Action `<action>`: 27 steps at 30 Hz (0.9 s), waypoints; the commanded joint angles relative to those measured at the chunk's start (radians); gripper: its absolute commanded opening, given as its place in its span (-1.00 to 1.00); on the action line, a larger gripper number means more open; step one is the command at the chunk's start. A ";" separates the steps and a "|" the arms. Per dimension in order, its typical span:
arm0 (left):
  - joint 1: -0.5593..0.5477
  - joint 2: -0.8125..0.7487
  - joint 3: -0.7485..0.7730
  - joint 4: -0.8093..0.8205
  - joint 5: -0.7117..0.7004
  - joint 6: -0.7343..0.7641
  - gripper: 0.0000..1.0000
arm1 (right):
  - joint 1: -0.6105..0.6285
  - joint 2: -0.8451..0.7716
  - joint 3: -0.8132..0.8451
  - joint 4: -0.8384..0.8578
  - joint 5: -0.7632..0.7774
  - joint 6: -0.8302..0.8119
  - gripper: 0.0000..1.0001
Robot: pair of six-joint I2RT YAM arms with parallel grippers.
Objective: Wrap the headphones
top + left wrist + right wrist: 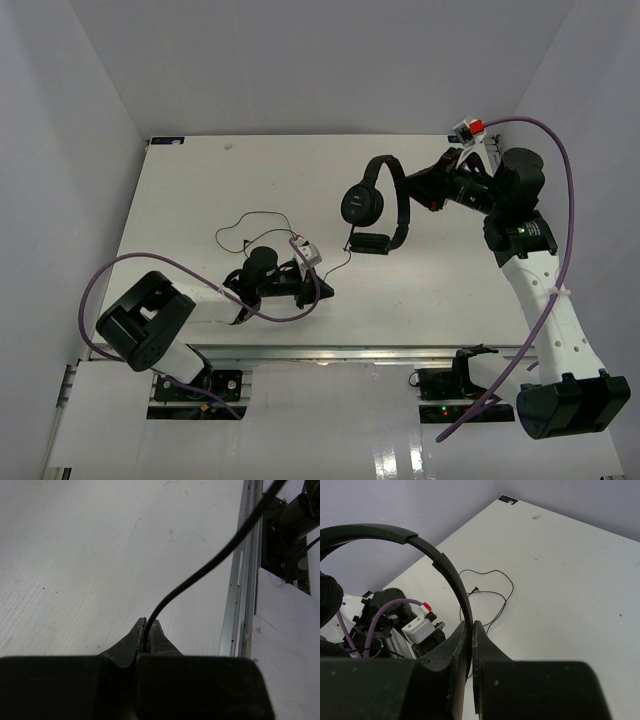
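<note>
Near edge: a metal rail (pixel 330 352) borders the white table (pixel 200 180), and both arm bases sit along it.

Just beyond the rail, the left gripper (pixel 318 288) lies low over the table, pointing right. A purple cable (pixel 130 268) loops beside its arm. In the left wrist view its fingers (pixel 135 639) are pressed together on the thin black cord (pixel 200 575). The cord rises from between them and runs up and to the right, clear of the surface.

Middle of the table: the slack part of the cord lies in loose loops on the surface, just beyond the left arm. One strand leads right toward the lower earcup (pixel 370 242).

Farther right: the headphones (pixel 362 207) are held by the right gripper (pixel 408 188), which reaches in from the right. Its fingers (pixel 451 652) are clamped on the curved headband (pixel 437 555), with only a narrow slit between the tips. The earcups lie to the left of the grip; they hang clear of the table.

Far left corner: a small blue label (pixel 165 141).
</note>
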 commanded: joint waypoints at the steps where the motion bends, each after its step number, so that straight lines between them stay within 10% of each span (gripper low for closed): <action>1: -0.002 -0.026 0.024 0.019 -0.006 -0.037 -1.00 | -0.014 0.002 0.040 0.012 0.100 0.048 -0.85; 11: -0.071 -0.228 0.106 -0.352 -0.295 -0.145 -1.00 | -0.003 0.019 0.012 -0.077 0.536 0.164 -0.85; 27: -0.277 0.064 0.666 -1.000 -0.516 -0.085 -1.00 | 0.122 0.175 -0.042 -0.024 1.104 0.030 -0.85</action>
